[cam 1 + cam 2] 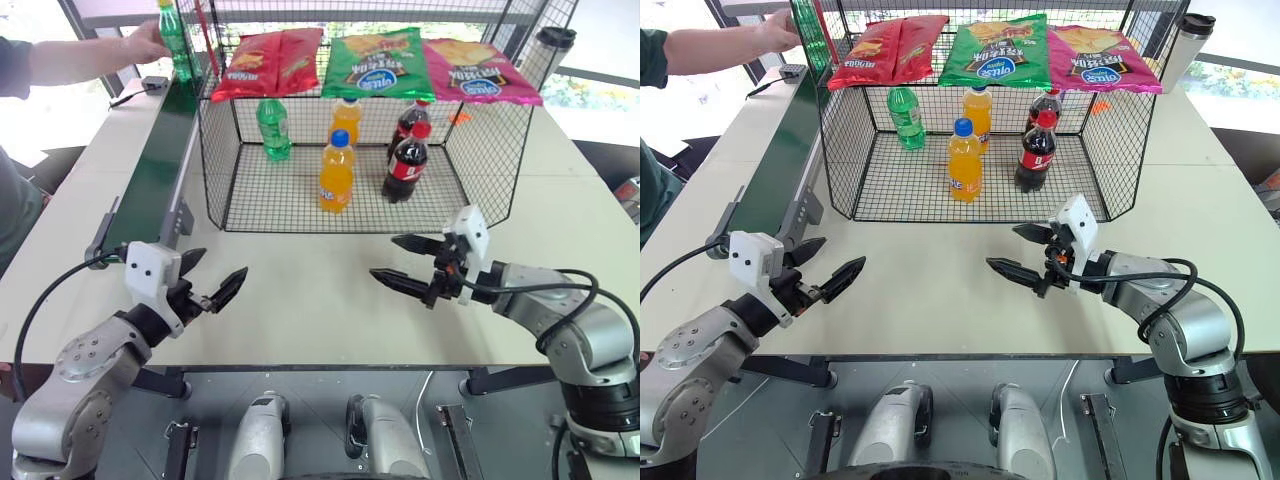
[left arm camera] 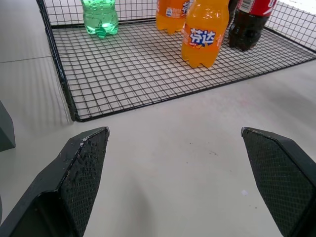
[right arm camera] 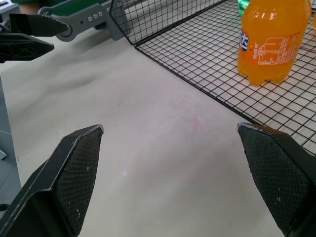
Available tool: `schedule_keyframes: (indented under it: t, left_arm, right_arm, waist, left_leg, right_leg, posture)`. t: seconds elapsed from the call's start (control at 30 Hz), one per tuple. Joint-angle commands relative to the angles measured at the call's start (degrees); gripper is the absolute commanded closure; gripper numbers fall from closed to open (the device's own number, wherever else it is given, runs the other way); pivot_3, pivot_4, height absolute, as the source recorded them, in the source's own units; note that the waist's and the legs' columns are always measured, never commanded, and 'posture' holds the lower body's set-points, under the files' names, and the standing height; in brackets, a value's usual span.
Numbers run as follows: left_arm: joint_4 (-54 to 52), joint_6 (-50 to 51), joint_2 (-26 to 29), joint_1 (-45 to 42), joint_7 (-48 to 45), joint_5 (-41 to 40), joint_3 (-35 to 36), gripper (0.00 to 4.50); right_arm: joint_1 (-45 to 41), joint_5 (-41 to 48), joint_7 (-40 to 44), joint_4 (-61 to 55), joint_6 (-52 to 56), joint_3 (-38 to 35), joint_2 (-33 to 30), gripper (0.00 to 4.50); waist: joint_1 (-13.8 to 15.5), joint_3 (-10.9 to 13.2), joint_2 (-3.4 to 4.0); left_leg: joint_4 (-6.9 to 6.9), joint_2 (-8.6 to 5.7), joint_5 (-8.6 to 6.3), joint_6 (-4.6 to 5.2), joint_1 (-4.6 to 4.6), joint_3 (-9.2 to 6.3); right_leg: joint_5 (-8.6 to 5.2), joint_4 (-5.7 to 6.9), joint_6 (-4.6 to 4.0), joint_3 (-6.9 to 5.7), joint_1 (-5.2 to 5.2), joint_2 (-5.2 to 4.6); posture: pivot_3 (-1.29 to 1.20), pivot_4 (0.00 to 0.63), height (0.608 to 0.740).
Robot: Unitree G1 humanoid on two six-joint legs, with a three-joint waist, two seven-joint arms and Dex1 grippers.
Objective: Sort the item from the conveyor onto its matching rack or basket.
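- The left gripper hangs just above the white table at its near edge, fingers spread wide and holding nothing.
- The right gripper hangs over the same table, facing the left one, fingers also spread wide and empty.
- Between the two grippers lies bare tabletop.
- Just beyond the left gripper sits the near end of the conveyor, a dark-green belt running away along the table's left side.
- At the belt's far end stands the yellow-capped green bottle, upright, with a person's hand on it.
- Beside the belt, past both grippers, stands the black wire cage, its open front facing them.
- Inside the cage stand a green bottle at the left, two orange soda bottles in the middle, and two cola bottles at the right.
- Three snack bags, red, green and pink, lie on top of the cage.
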Motion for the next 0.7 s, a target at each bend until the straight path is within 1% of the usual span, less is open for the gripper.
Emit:
schedule_keyframes:
  t: [0.03,0.2,0.27,0.33,0.4,0.47,0.53,0.63,0.7]
  left_arm:
    - [-0.4,-1.7,0.0,-0.5,0.1,0.7,0.6,0.03]
    - [-0.6,-2.0,-0.6,-0.6,0.6,1.3,0.6,0.03]
    - [-0.1,-0.6,-5.8,-4.9,7.1,-8.6,6.8,0.03]
    - [0.6,1.0,-3.4,-8.7,8.6,-12.4,13.0,0.03]
    - [1.6,2.1,0.2,-10.3,8.8,-13.8,16.5,0.03]
    - [3.4,3.0,5.3,-11.1,8.3,-12.5,19.4,0.03]
    - [7.1,2.8,10.5,-11.8,9.3,-7.0,20.4,0.03]
    - [10.7,1.5,13.2,-12.3,11.5,-1.6,19.5,0.03]
    - [14.0,0.0,12.8,-13.2,15.0,4.0,17.4,0.03]
  right_arm:
    - [-1.0,0.0,0.1,-0.4,-1.0,-0.4,0.1,0.00]
    - [-0.9,-0.3,0.2,-0.2,-1.1,-0.3,0.1,0.00]
    - [-0.9,-0.1,0.3,-0.2,-0.9,-0.5,-0.1,0.00]
    - [-2.7,5.5,0.0,-0.2,2.2,-4.0,0.9,0.00]
    - [-4.4,9.1,-0.1,0.3,4.1,-6.4,1.1,0.00]
    - [-6.5,8.7,1.1,0.9,4.3,-6.0,-0.6,0.00]
    - [-9.1,8.3,1.8,0.8,4.4,-4.7,-1.2,0.00]
    - [-10.9,7.9,2.0,0.1,4.4,-2.8,-1.1,0.00]
    - [-11.0,5.7,2.5,-1.8,3.6,0.7,-1.4,0.00]
  waist:
    - [0.0,0.0,0.00]
    - [0.0,0.0,0.00]
    - [0.1,0.0,0.01]
    - [0.1,0.0,-0.10]
    - [-0.2,0.0,-0.05]
    - [-0.4,0.0,-0.03]
    - [-0.4,0.0,-0.02]
    - [-0.3,0.0,0.01]
    - [0.0,0.0,0.02]
  left_leg:
    - [0.00,0.00,0.00,0.00,0.00,0.00]
    - [0.00,0.00,0.00,0.00,0.00,0.00]
    - [0.00,0.00,0.00,0.00,0.00,0.00]
    - [0.00,0.01,0.01,0.01,-0.01,-0.07]
    - [0.01,0.01,0.06,0.10,0.01,-0.05]
    - [0.00,0.00,0.09,0.16,0.05,-0.03]
    - [-0.06,0.00,0.10,0.17,0.05,-0.02]
    - [-0.07,0.00,0.10,0.17,0.03,0.01]
    - [-0.07,0.01,0.09,0.15,0.02,0.03]
  right_leg:
    - [0.00,0.00,0.00,0.00,0.00,0.00]
    - [0.00,0.00,0.00,0.00,0.00,0.00]
    - [0.00,0.00,0.00,0.00,0.00,0.00]
    - [0.01,0.00,0.01,0.00,0.04,0.00]
    - [0.02,0.11,-0.01,-0.01,0.01,0.07]
    - [0.02,0.12,-0.01,0.00,0.00,0.10]
    - [0.01,0.12,-0.02,0.00,-0.04,0.11]
    - [0.01,0.12,-0.02,0.00,-0.09,0.09]
    - [0.01,0.08,-0.02,0.00,-0.09,0.05]
  posture:
    - [0.00,0.150,0.740]
    - [0.00,0.150,0.740]
    - [0.00,0.150,0.740]
    - [0.00,0.150,0.740]
    - [0.00,0.150,0.740]
    - [0.00,0.150,0.740]
    - [0.00,0.150,0.740]
    - [0.00,0.150,0.740]
    - [0.00,0.150,0.740]
